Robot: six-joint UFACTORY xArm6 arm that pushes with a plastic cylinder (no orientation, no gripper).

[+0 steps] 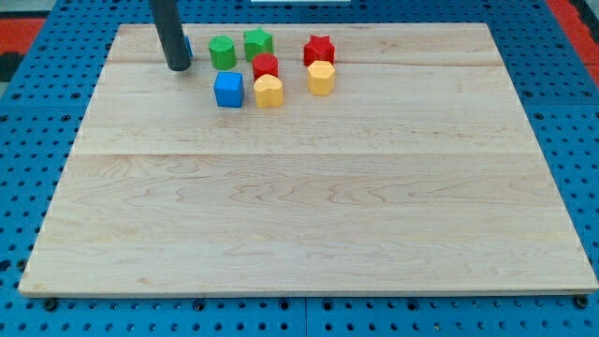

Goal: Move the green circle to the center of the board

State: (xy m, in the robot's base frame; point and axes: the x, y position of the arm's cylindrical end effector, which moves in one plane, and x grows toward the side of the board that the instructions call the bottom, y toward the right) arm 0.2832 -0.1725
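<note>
The green circle (222, 52) stands near the view's top, left of centre, on the wooden board (309, 225). My tip (178, 67) is at the end of the dark rod, just to the left of the green circle and a little apart from it. A blue block (187, 45) is mostly hidden behind the rod. A green star-like block (258, 42) sits right of the circle. A red block (265, 65), a blue cube (228, 90) and a yellow heart-like block (269, 92) lie just below and right of it.
A red star (319, 49) and a yellow hexagon-like block (321, 78) sit further right near the top. The board lies on a blue perforated table (28, 140), with a red area at the top corners.
</note>
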